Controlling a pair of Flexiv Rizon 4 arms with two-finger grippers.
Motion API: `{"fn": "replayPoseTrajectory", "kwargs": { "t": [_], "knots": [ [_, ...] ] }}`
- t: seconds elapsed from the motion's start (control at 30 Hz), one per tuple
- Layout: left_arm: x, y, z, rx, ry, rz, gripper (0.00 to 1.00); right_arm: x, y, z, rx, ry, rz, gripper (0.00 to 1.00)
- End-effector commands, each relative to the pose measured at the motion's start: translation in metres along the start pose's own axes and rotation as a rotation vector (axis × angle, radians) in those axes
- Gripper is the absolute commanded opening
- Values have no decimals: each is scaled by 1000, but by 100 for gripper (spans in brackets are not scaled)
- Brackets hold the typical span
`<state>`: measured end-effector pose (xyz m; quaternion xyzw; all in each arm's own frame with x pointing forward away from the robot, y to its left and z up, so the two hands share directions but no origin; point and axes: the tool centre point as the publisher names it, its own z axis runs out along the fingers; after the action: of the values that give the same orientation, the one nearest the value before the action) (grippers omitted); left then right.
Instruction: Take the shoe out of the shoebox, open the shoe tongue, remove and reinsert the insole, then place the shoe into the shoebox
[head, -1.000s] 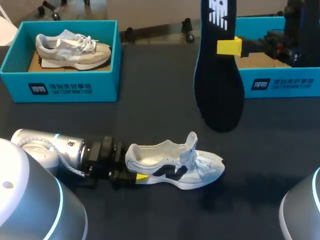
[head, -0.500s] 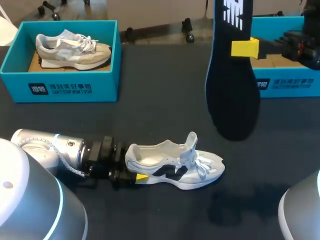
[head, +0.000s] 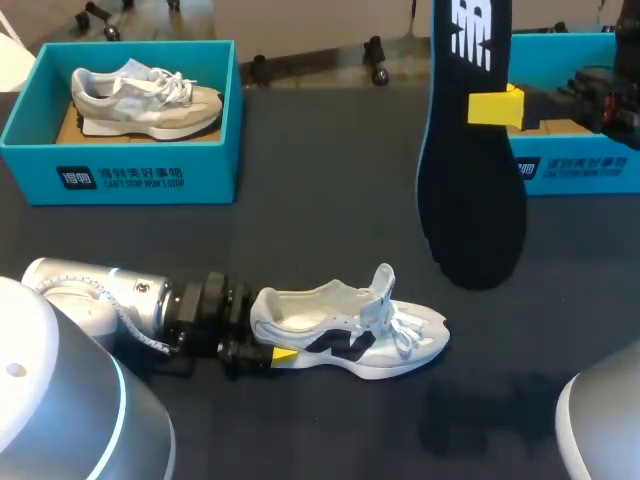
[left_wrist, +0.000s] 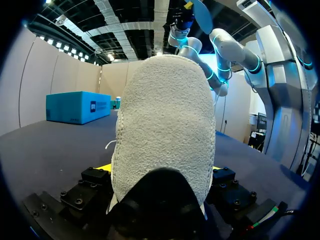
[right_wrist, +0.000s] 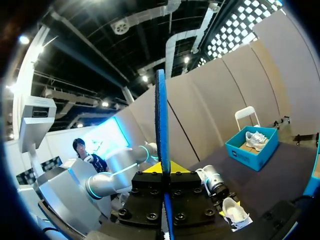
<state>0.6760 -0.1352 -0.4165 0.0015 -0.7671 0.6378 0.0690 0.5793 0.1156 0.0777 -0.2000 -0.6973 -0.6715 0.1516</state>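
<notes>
Insole (head: 472, 190) rightward in right end effector (head: 491, 107)

The right end effector (right_wrist: 163, 170) clamps the insole (right_wrist: 161, 115) edge-on, with the white shoe (right_wrist: 235, 211) ahead of it

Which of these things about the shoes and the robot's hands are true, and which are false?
1. The insole is inside the white shoe. False: the right gripper holds it up in the air.
2. The left gripper holds the white shoe's heel. True.
3. A beige shoe lies in the blue box on the left. True.
4. The white shoe sits in a box. False: it stands on the table.
</notes>
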Motion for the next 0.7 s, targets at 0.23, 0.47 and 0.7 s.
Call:
{"fn": "replayPoseTrajectory", "kwargs": {
  "t": [0.23, 0.47, 0.7],
  "knots": [
    [1, -7, 0, 6, 20, -3, 0, 5, -3, 5, -10, -9, 2, 0],
    [3, -12, -3, -5, 35, -1, 100, 5, -3, 5, -10, -9, 2, 0],
    [5, -15, -11, -67, 41, 39, 100, 5, -3, 5, -10, -9, 2, 0]
  ]
}}
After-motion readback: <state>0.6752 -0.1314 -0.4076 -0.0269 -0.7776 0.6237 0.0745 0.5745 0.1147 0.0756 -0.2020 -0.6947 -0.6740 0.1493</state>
